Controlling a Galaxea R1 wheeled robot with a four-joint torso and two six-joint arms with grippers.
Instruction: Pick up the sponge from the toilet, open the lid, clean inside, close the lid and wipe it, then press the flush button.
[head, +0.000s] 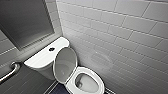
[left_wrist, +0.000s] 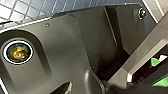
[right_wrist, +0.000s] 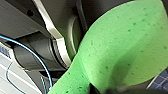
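we see the lid (head: 65, 65) upright by the tank (head: 43, 58), button (head: 51, 49) on top; our right gripper (right_wrist: 101, 88) clamps the sponge (right_wrist: 120, 50).

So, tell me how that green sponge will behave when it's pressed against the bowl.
The sponge looks pitted and porous, so it is probably light and should squash easily. It narrows at a pinched middle, so it may fold there under a push. Its matte, rough face likely grips rather than slips.

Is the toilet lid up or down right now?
Up: the lid stands raised, leaning back toward the tank, leaving the seat and bowl uncovered.
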